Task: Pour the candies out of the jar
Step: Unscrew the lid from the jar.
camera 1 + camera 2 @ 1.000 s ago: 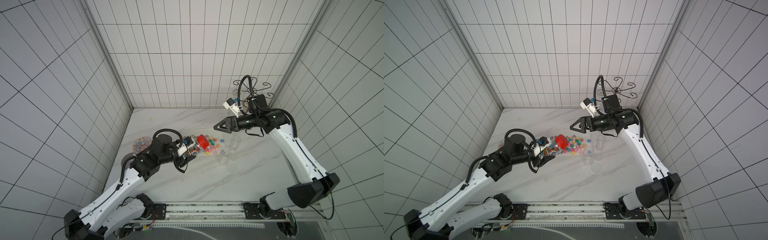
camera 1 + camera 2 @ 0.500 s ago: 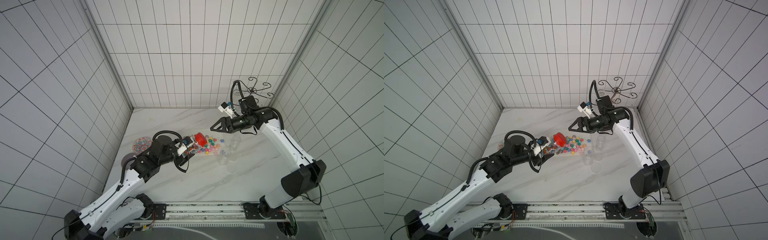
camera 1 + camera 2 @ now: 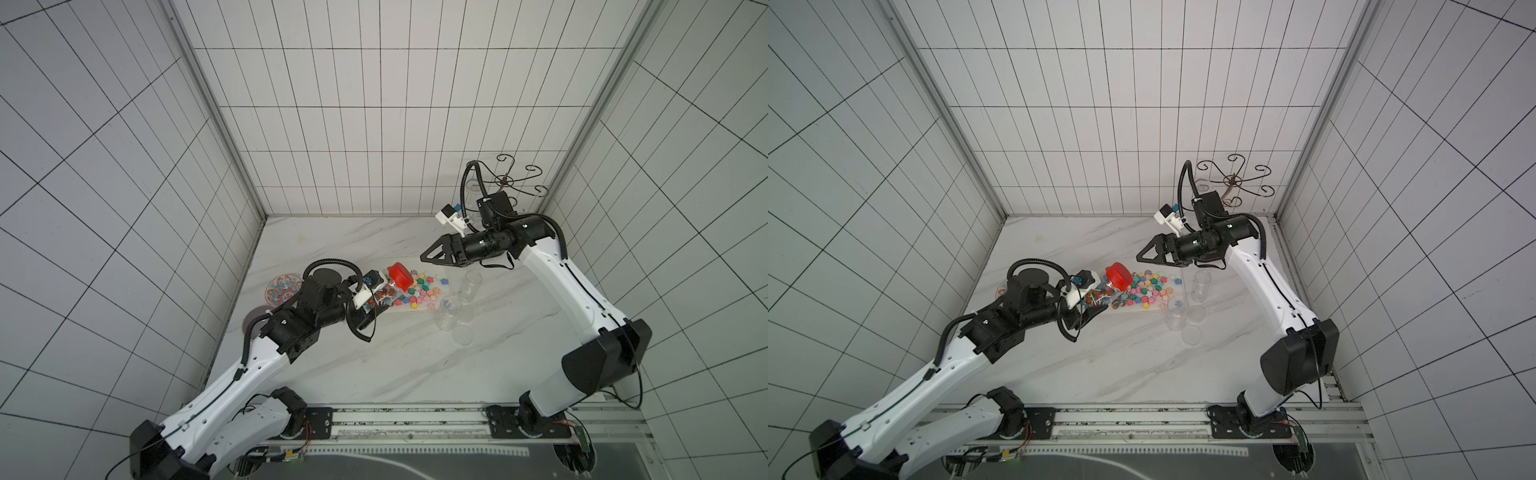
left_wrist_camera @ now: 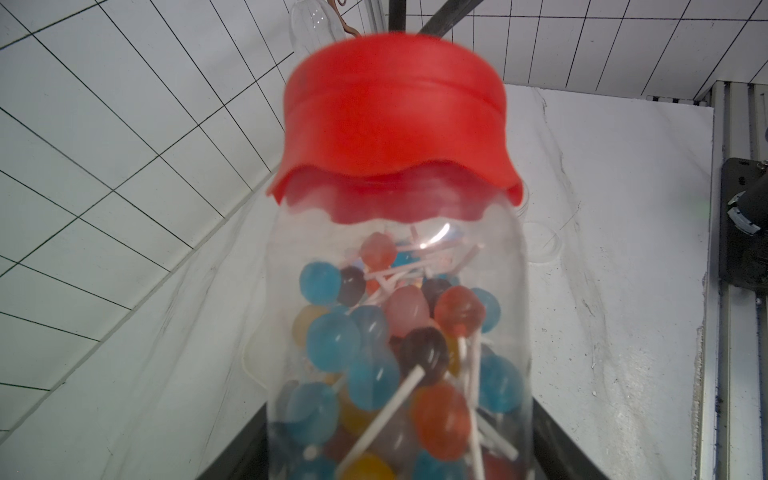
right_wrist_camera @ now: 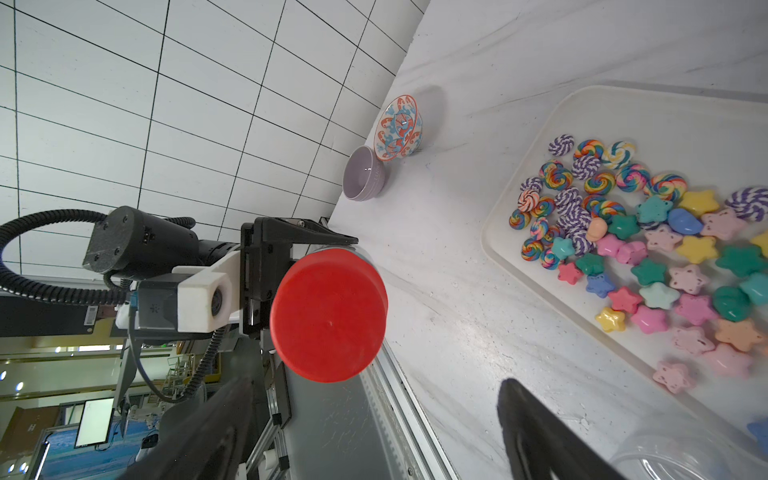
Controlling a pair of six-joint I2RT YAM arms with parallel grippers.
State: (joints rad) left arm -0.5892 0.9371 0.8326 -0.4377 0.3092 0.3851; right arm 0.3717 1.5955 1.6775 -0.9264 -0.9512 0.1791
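Above the left end of the shallow tray (image 5: pixel 540 108), the left hand (image 3: pixel 372 307) pinches the clear jar (image 4: pixel 395 332) by its body, tipped so that its red lid (image 3: pixel 400 276) faces the right arm. The candies (image 4: pixel 415 353), lollipops on white sticks, are packed inside behind that lid, so nothing can pour yet.

Over the last second the right hand (image 3: pixel 426 257) has sunk a little and now hangs near the lid, not touching, fingers spread wide. The jar has stayed at the same height. This looks like the approach to taking the cap off, the step that must come before any tipping.

The tray already holds loose sweets (image 3: pixel 419 291) across its middle and right, leaving a bare strip along its far edge. Empty jars (image 3: pixel 469 284) stand just beside the tray's right end, under the right arm's path, and could be knocked. Two bowls (image 5: pixel 399 126) sit by the left wall, close together. The front of the desk (image 3: pixel 395 365) offers free room.
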